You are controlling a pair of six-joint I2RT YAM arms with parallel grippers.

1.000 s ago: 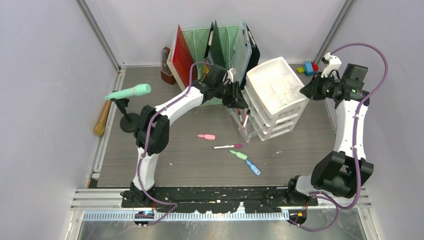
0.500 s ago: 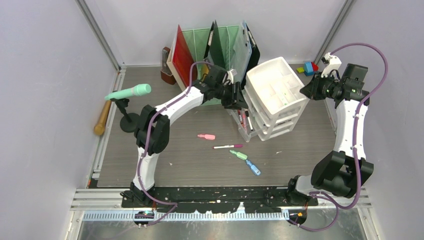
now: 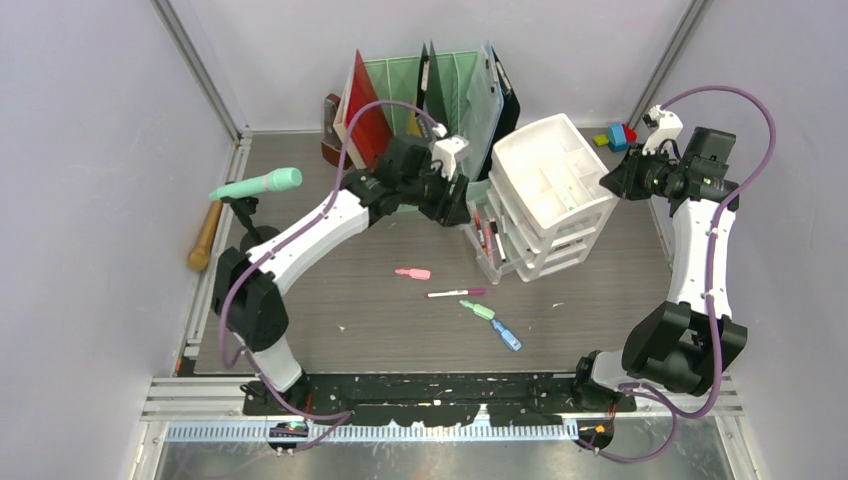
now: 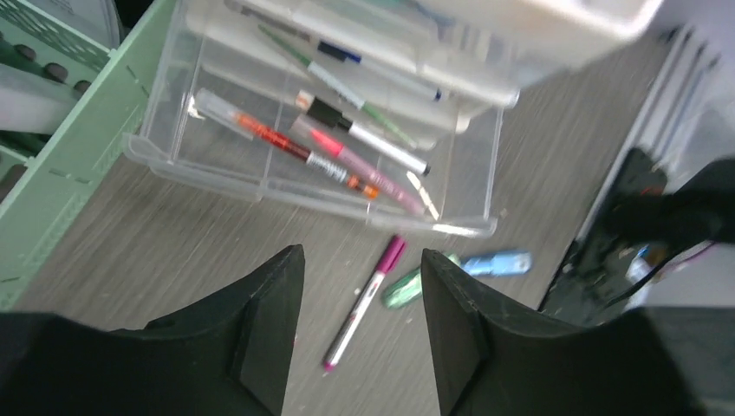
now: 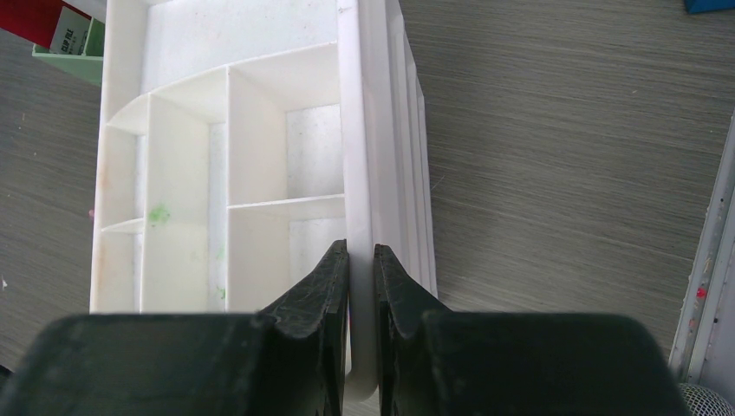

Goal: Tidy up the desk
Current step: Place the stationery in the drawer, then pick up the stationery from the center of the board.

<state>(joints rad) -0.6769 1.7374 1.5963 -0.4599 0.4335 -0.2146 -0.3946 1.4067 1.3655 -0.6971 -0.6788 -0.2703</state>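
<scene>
Desk (image 3: 400,330) of grey-brown planks fills the walled cell, running from the arm bases at the near edge to the far wall. On its far right stands a white drawer unit (image 3: 553,185). The right gripper (image 5: 360,253) pinches the right-hand rim of the unit's top tray, one finger pressed on each side. The left gripper (image 4: 360,260) hovers with fingers spread and nothing between them, above a clear drawer (image 4: 152,130) pulled out from the unit's left side, several pens lying in it. Nearer, a magenta marker (image 3: 457,293), a small pink piece (image 3: 412,273), a green marker (image 3: 482,310) and a blue marker (image 3: 507,336) lie loose on the wood. A mint-green file rack (image 3: 400,80) stands by the far wall.
</scene>
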